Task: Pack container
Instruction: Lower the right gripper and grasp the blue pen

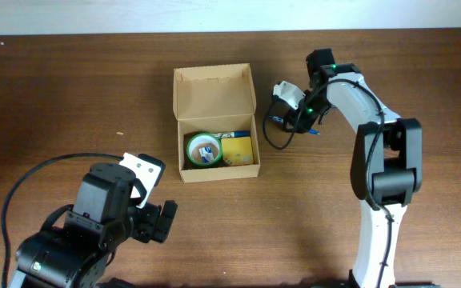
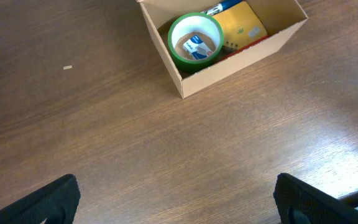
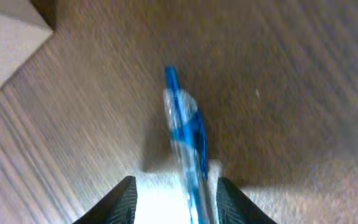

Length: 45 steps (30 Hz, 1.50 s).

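The container (image 1: 214, 92) is a tan cardboard box at the table's middle, its lid flap open toward the back. It holds a green tape roll (image 1: 202, 148), a yellow pad (image 1: 238, 150) and a blue pen (image 1: 234, 134). My right gripper (image 1: 297, 120) is low over the table to the right of the box. In the right wrist view its fingers (image 3: 174, 199) are apart and straddle a second blue pen (image 3: 185, 134), which lies close to the right finger. My left gripper (image 2: 176, 199) is wide open and empty, in front of the box (image 2: 229, 65).
A corner of the box shows at the top left of the right wrist view (image 3: 5, 43). The right arm's black cable (image 1: 272, 136) loops between the box and the gripper. A tiny scrap (image 2: 68, 67) lies on the wood left of the box.
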Motion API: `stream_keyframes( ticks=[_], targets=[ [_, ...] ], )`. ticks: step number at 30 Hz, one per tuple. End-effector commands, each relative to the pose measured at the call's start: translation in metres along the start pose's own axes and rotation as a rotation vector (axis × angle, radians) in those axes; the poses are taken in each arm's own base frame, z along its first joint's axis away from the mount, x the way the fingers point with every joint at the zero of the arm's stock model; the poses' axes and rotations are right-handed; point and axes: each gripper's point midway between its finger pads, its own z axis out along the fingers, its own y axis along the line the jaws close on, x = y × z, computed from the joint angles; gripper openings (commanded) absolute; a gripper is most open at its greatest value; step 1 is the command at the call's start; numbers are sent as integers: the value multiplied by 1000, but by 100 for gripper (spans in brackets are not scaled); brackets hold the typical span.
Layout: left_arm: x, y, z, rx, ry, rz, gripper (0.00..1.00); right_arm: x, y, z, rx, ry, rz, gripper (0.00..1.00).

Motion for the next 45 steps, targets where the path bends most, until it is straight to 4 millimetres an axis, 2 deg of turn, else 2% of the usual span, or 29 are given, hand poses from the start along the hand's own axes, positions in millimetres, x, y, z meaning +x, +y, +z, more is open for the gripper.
stream_keyframes(
  ticks=[1,4,23,33,39,44,45],
  targets=[
    [-5,0,-5,5,-21,16,100,2,3,9,-17,8,24,42],
    [-5,0,-5,5,-21,16,100,3,2,9,-9,13,23,38],
    [-5,0,-5,5,-21,16,100,4,-2,20,97,120,-29,37],
    [-5,0,-5,5,-21,16,100,4,-3,20,101,121,-30,37],
    [-5,0,-5,5,-21,16,100,6,-4,27,97,124,-25,36],
    [-5,0,-5,5,-21,16,100,5,-5,27,100,122,-22,29],
    [-5,0,-5,5,-21,16,100,5,-5,27,100,122,-22,25]
  ],
)
